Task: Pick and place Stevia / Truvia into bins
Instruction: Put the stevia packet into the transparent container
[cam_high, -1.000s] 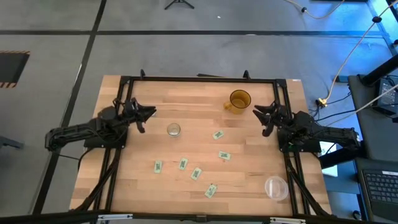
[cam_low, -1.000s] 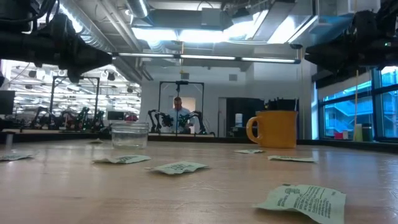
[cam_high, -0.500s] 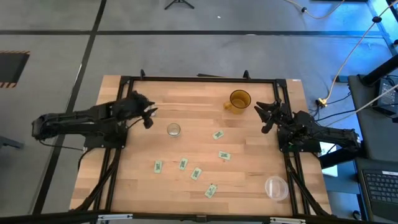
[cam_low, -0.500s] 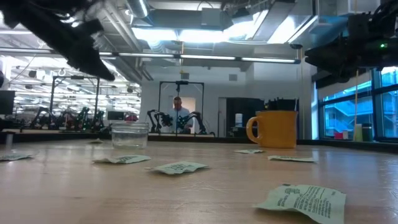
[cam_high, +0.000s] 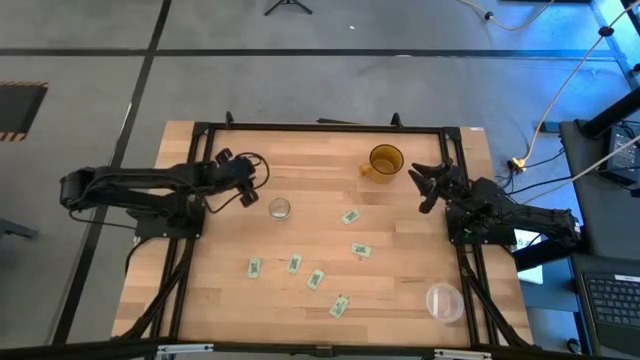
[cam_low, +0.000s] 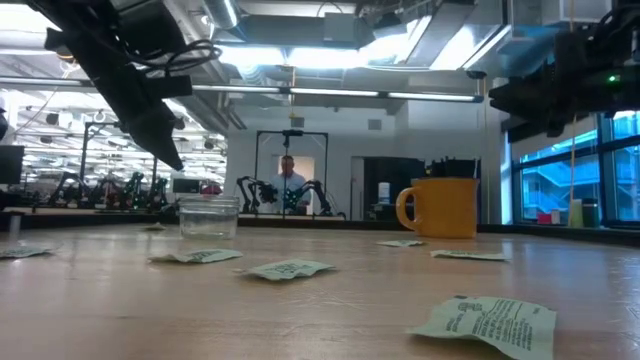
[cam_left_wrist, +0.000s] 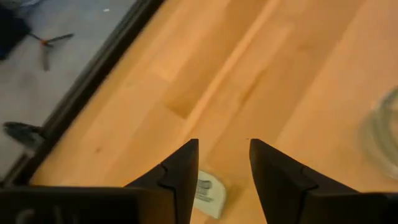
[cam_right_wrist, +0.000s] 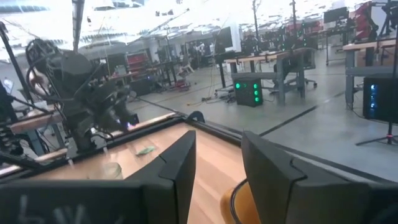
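Now the left gripper (cam_high: 255, 187) hangs open and empty just beside the small round clear glass cup (cam_high: 279, 208), while 6 small white-and-green paper packets (cam_high: 350, 216) lie flat on the wooden table (cam_high: 320, 150) on the near side of that cup. Well apart from the cup, beyond the amber mug (cam_high: 385, 161), the right gripper (cam_high: 425, 186) waits with its fingers spread, holding nothing.

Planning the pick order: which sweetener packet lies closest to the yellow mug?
The packet just below the mug, right of the glass cup. Five of the other six packets lie farther down the table; one lies by the left gripper.
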